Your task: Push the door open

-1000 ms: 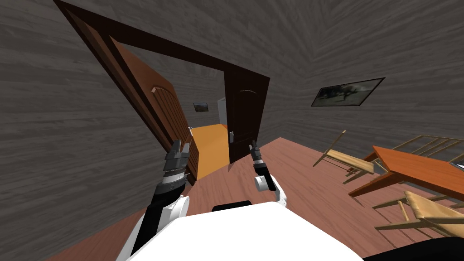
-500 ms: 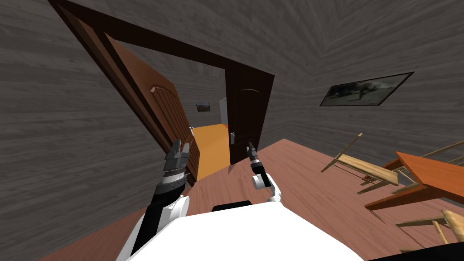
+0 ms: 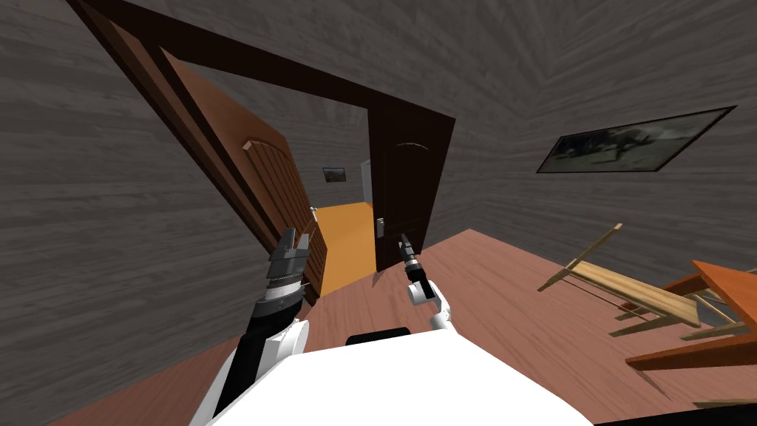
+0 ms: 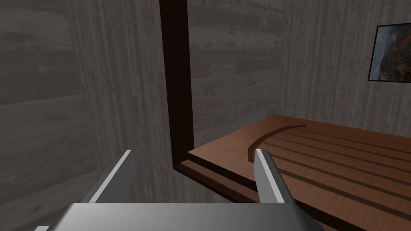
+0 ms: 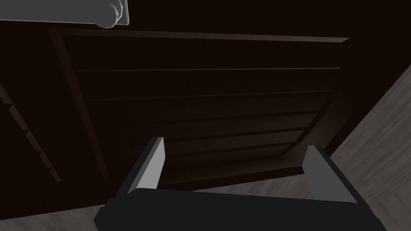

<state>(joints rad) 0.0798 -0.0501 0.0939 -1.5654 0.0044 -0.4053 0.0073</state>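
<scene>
Dark brown door leaf (image 3: 403,192) (image 5: 200,100) stands right ahead of my right gripper (image 3: 404,240) (image 5: 235,146), still some way beyond the fingertips, which do not touch it. That gripper's fingers are spread wide with nothing between them. The leaf's grey handle (image 3: 379,224) (image 5: 108,12) sits just to the gripper's left. My left gripper (image 3: 293,238) (image 4: 194,154) is spread and empty too, held just beside the lighter brown door leaf (image 3: 259,185) (image 4: 321,160), which stands swung open by the dark door frame (image 3: 296,78) (image 4: 176,80). Between the two grippers, the gap shows an orange floor (image 3: 347,237) beyond.
</scene>
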